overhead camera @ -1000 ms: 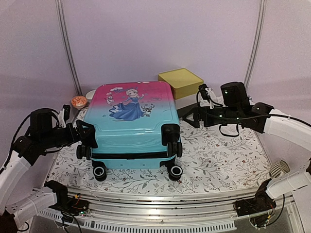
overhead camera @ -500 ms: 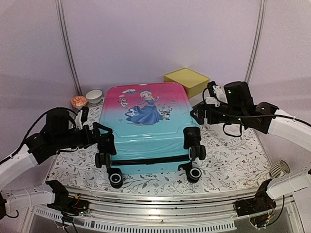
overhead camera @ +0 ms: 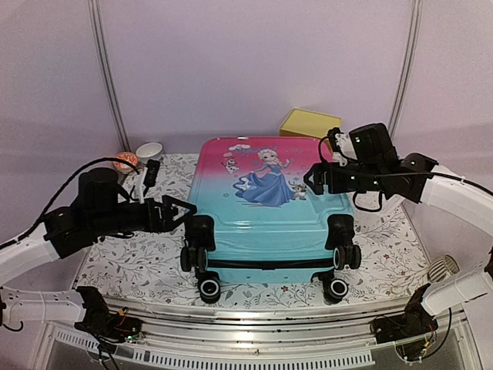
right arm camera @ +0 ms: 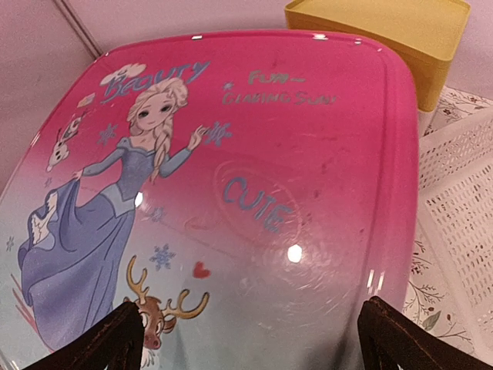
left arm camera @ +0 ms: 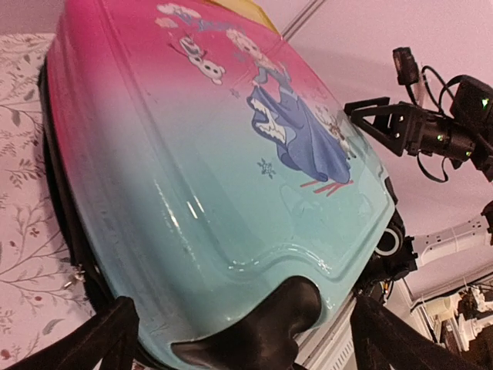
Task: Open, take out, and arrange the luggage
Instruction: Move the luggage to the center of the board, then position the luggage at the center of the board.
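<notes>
Flowered tablecloth [overhead camera: 139, 262] right across the table, plain pale walls behind, and lying flat on it, a little right of centre, is the suitcase [overhead camera: 269, 208]. The picture side faces up and it's shut.

Its long axis runs near to far. The black wheels [overhead camera: 208, 289] poke out over the near edge and the pink top end points at the far edge, close to the yellow box [overhead camera: 308, 123] in the far right corner. Two little bowls [overhead camera: 149, 150] sit side by side at the far left. A white mesh basket [right arm camera: 462, 208] lies just beside the case on its right.

Now the arms, one on each flank. The left gripper [overhead camera: 183, 212] is raised, just beside the case's left side at the wheel end, jaws spread wide with nothing in them. The case lies straight ahead of it, towards the table's right edge. The right gripper [overhead camera: 310, 179] hovers over the shell near the right side, up towards the pink end, and it's spread wide and empty-handed too.

So what does the opening turn on? The black zipper band [overhead camera: 266, 264], I'd say, which runs round the flank below the shell. On the left side, in the left wrist view, a small metal tab [left arm camera: 75, 275] hangs off that band. It could be the zipper pull, though it's too small to be sure. If it is, the left arm is above the band and nearer, and the right one is placed to press down and steady the lid.
</notes>
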